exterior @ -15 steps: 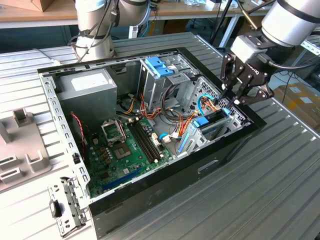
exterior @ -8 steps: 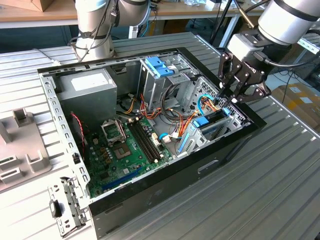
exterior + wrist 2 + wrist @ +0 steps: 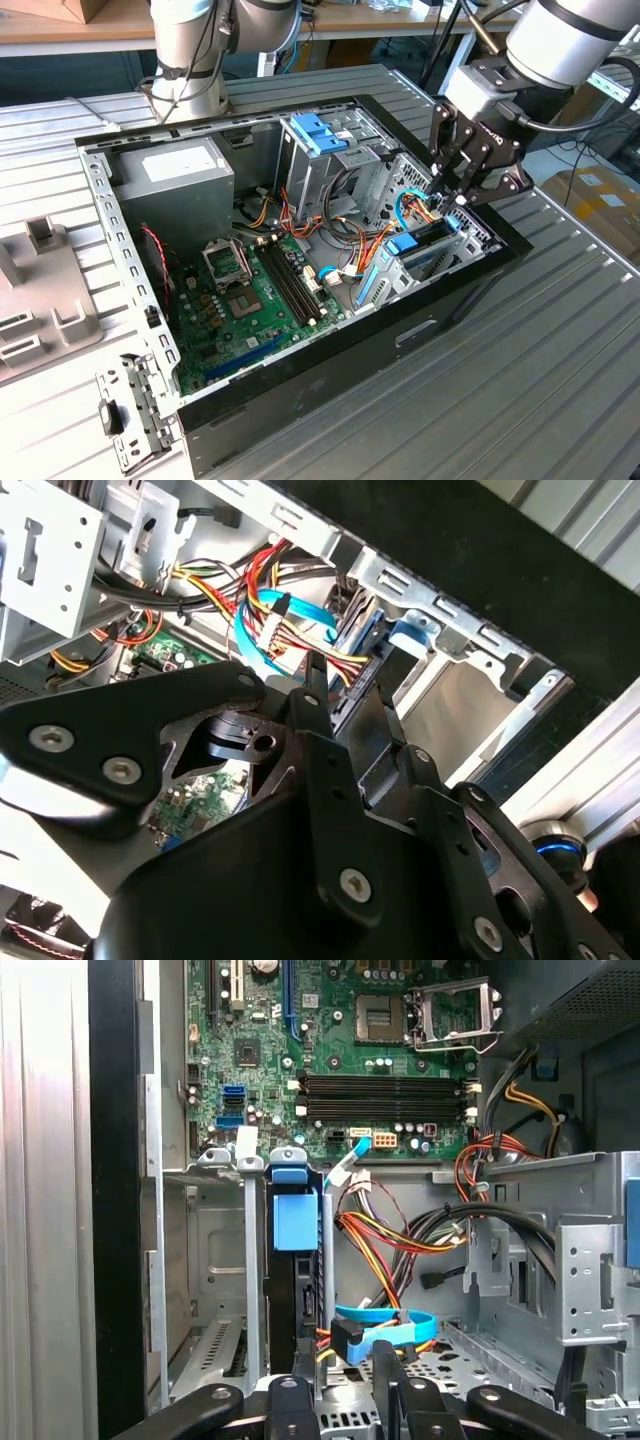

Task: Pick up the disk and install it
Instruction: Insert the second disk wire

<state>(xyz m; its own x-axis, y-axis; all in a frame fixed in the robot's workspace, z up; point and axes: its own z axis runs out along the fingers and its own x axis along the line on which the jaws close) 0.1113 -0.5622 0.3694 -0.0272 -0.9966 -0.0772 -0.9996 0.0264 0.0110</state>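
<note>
The disk (image 3: 428, 252) stands on edge in the grey drive bay at the end of the open computer case (image 3: 430, 335) on the exterior view's right, its blue rail tab (image 3: 295, 1218) on top. In the first wrist view its dark body (image 3: 283, 1305) sits between the bay's metal walls. My gripper (image 3: 447, 200) hovers just above the bay and the bundle of cables beside it, apart from the disk. Its black fingers (image 3: 392, 1380) are slightly open with nothing held; a light blue cable (image 3: 385, 1328) passes under them. In the second wrist view, the gripper (image 3: 340, 685) points at the bay.
A green motherboard (image 3: 250, 300) lies on the case floor, with a grey power-supply box (image 3: 175, 175) at the far corner and a grey cage with blue clips (image 3: 320, 150) behind the cables. A metal bracket (image 3: 130, 420) and a grey fixture (image 3: 40, 300) lie on the ribbed table.
</note>
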